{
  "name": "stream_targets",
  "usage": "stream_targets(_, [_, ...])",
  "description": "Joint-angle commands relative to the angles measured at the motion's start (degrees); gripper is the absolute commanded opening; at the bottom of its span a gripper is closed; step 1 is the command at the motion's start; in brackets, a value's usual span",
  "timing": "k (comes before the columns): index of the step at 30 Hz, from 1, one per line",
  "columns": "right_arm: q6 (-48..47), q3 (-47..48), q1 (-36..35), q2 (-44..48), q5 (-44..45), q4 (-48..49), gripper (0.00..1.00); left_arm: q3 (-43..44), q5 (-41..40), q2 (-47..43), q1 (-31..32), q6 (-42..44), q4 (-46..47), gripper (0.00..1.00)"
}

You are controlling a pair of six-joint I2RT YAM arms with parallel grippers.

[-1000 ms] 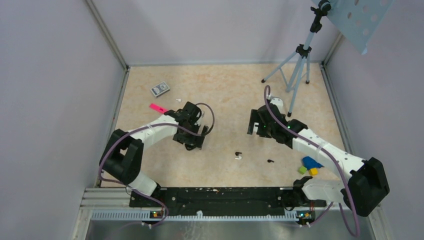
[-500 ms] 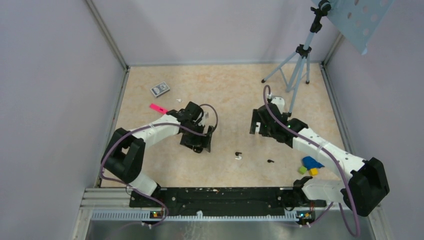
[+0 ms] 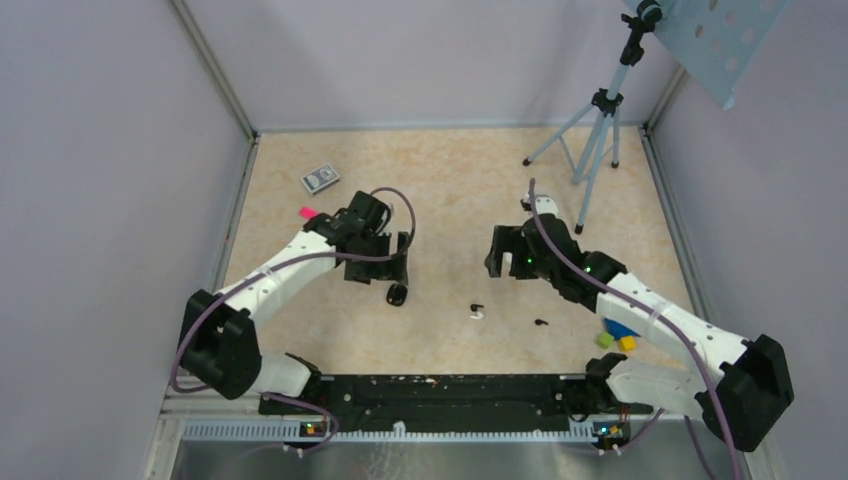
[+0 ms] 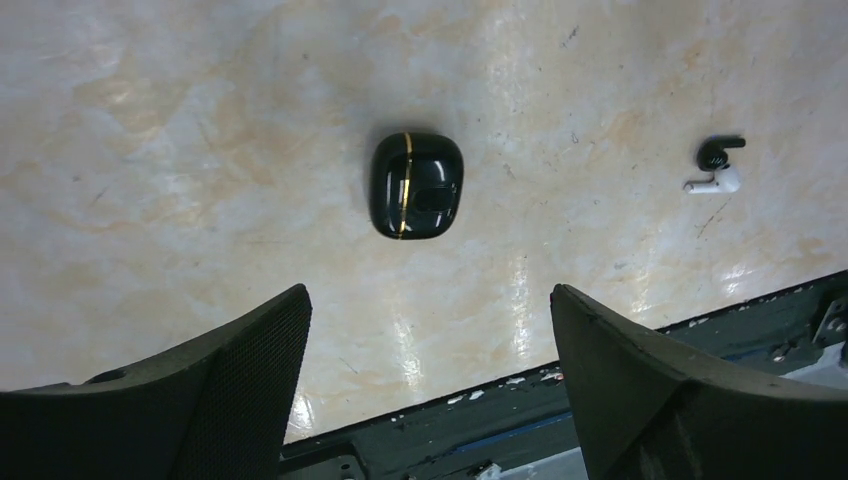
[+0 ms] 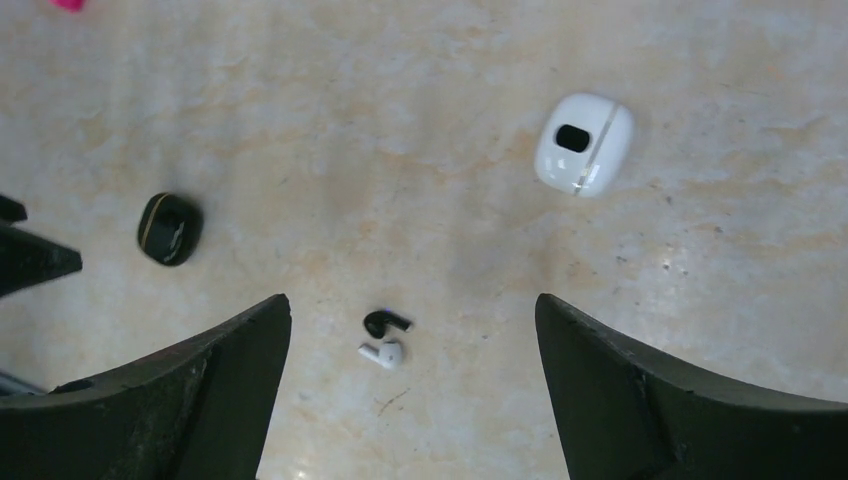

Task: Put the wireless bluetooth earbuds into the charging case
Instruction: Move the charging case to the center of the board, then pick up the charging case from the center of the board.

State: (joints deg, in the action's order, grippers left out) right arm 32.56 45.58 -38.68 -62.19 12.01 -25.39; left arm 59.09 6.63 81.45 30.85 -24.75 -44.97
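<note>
Marbled tabletop (image 5: 700, 280): black earbud (image 5: 385, 322) and white earbud (image 5: 383, 353) lie side by side, lower centre; white charging case (image 5: 583, 143) upper right. Left gripper (image 4: 428, 300) and right gripper (image 5: 412, 300) gape empty. We should pinch one stem squarely, low.

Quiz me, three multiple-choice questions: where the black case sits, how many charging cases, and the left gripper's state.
1. The glossy black charging case with a gold band lies: A) on the beige table, apart from the left gripper; B) in that gripper; C) on a shelf.
2. Charging cases in the right wrist view: A) one; B) two; C) four.
3. The left gripper is: A) shut on the case; B) shut, empty; C) open, empty.
Answers: 1A, bare table surrounds it; 2B, black plus a glossy white rounded case; 3C, fingers wide, nothing between.
</note>
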Motion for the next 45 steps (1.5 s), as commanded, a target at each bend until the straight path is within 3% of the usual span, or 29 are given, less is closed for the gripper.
stream_targets(1, [-6.58,0.04,-4.84,1.43,-4.93,8.44,0.90,-0.13,-0.36,-5.02,-3.73,-3.28,-4.06,0.94])
stream_targets(8, [-19.83,-2.50,-14.90,-0.13,-6.92,19.80,0.88,-4.15,6.95,-6.31,-5.74,-13.96,-2.53,0.99])
stream_targets(12, [-23.73,-3.27,-17.51,-2.68,-7.41,24.45,0.88,-6.28,17.11,-7.44,-13.57,-10.03,0.51,0.99])
stream_targets(15, [-21.67,-1.09,-17.54,-5.76,-8.00,23.91,0.89,-5.77,17.97,-5.02,-14.34,-5.12,-0.40,0.95])
stream_targets(18, [-18.98,-0.86,-17.50,-7.13,-7.90,24.99,0.90,-5.24,11.96,-2.54,-9.55,-1.92,1.44,0.86])
stream_targets(25, [-12.31,2.47,-15.80,-8.46,-5.97,18.19,0.91,-1.83,-1.92,1.91,0.40,-1.46,3.17,0.94])
stream_targets(31, [-7.68,-0.81,-10.35,-3.36,-5.42,17.42,0.92,-6.14,-5.13,2.91,2.75,-0.63,12.87,0.83])
stream_targets(36, [-6.38,-2.03,-7.35,0.90,-0.83,14.89,0.92,-4.85,-9.04,7.93,4.07,-0.06,13.11,0.80])
stream_targets(41, [-3.28,-3.22,-5.36,3.67,0.80,13.60,0.93,-5.03,-8.93,10.04,5.51,0.76,13.73,0.70])
stream_targets(45, [-1.72,-3.74,-4.90,3.89,0.77,12.93,0.93,-4.35,-8.40,10.99,6.59,-0.11,14.03,0.52])
